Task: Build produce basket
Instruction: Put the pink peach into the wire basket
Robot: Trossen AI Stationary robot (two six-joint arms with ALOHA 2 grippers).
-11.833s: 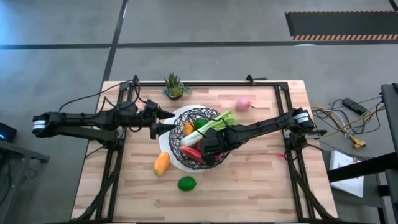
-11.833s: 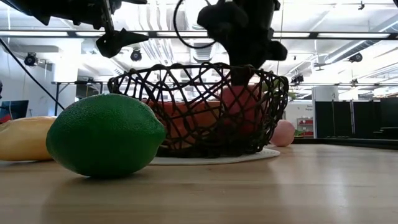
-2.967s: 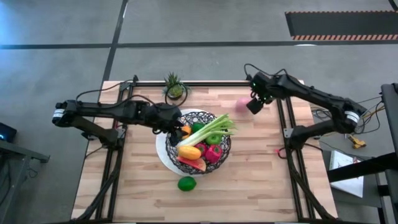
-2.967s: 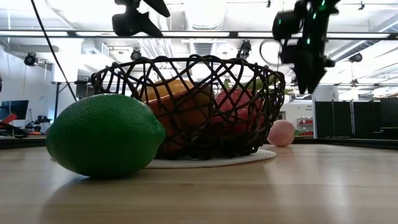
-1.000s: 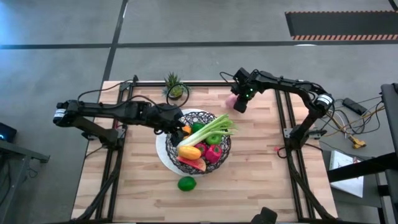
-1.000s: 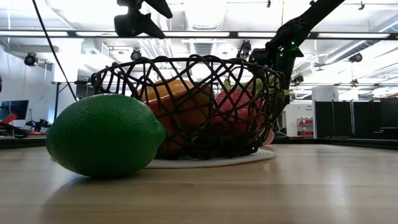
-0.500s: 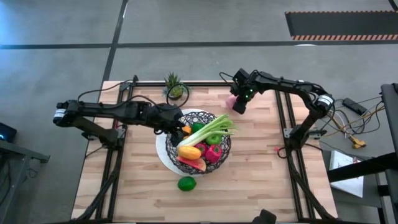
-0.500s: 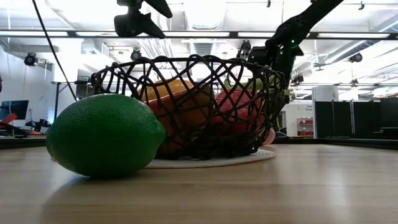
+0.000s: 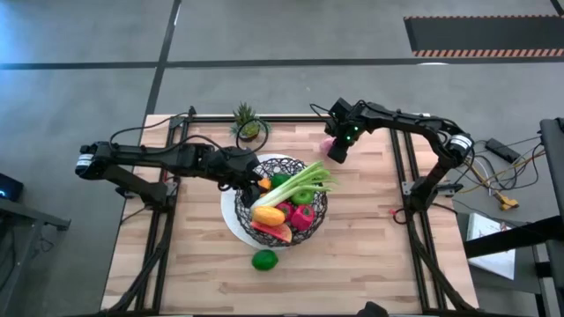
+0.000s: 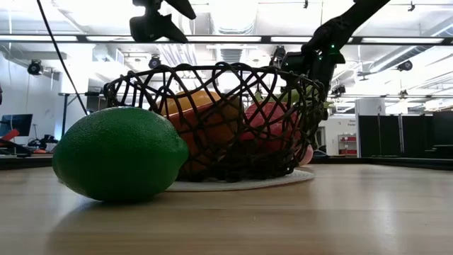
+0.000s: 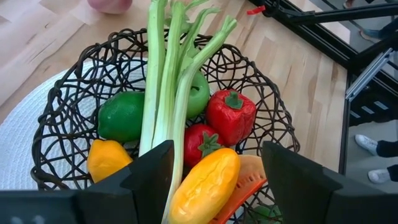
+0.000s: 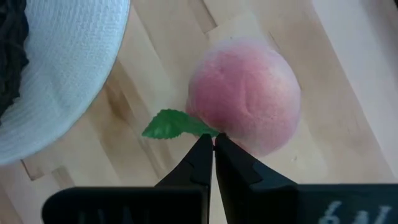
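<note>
Right gripper [image 12: 213, 148] jaws were fully closed, fingertips pressed together right at the pink peach [image 12: 246, 104], at the base of its green leaf [image 12: 176, 124]. Couldn't tell whether the tips pinched the leaf stem or only touched it. Peach sat on the bench [image 9: 370, 238] near the far edge, just beside the basket's white plate base [image 12: 56, 74], not on it. In the high view the right gripper [image 9: 337, 150] covered most of the peach [image 9: 327, 141]; only a pink sliver showed.

Left gripper [image 11: 211, 163] jaws stood moderately apart, holding nothing, hovering over the basket [image 11: 68, 106] at its left rim. High view put it [image 9: 249, 176] above the basket [image 9: 286, 165] edge on the side toward the left bench edge.

Basket was mid-bench, slightly toward the far edge. Inside: celery stalk [image 11: 163, 81] lying across the top, green lime-like piece [image 11: 121, 116], green apple [image 11: 198, 94], red pepper [image 11: 231, 116], strawberry [image 11: 200, 142], yellow piece [image 11: 106, 158], long yellow-orange piece [image 11: 202, 185], orange slice [image 11: 249, 177] under it.

One green lime [image 9: 264, 260] was outside, on the bench between the basket and the near edge, well apart from both grippers. Low view showed it [image 10: 120, 154] close to the camera in front of the basket [image 10: 212, 120].

Small potted plant [image 9: 246, 121] stood at the far edge, left of the peach.
</note>
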